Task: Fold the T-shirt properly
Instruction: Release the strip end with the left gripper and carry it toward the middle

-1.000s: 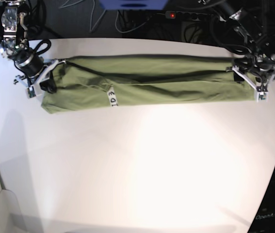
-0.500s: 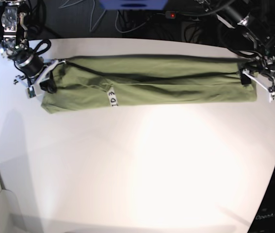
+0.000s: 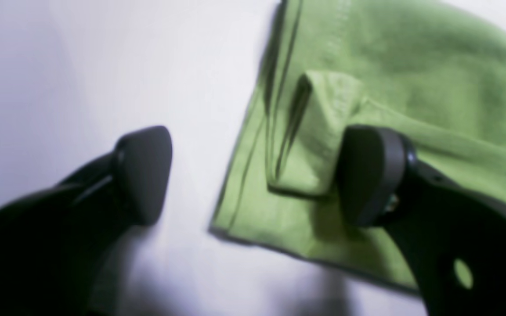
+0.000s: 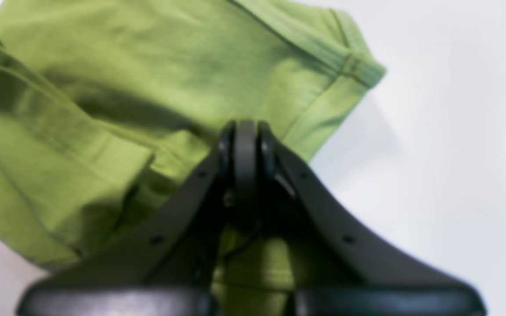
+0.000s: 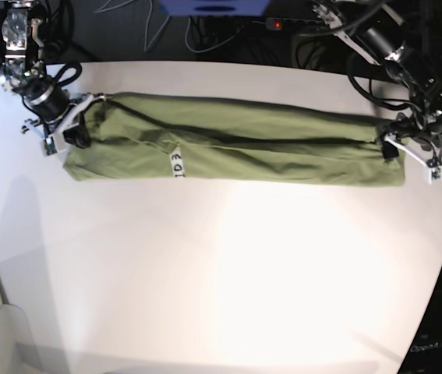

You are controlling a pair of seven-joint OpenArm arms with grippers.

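Plain olive-green T-shirt (image 5: 236,144), white tag (image 5: 177,164) with dark lettering, on white table (image 5: 221,273).

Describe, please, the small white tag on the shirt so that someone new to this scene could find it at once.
On the white table a green T-shirt lies folded into a long band across the far side, with the right gripper at one end and the left gripper at the other. The white tag sits on the band nearer the right gripper's end. It is the only white patch on the cloth, with dark lettering.
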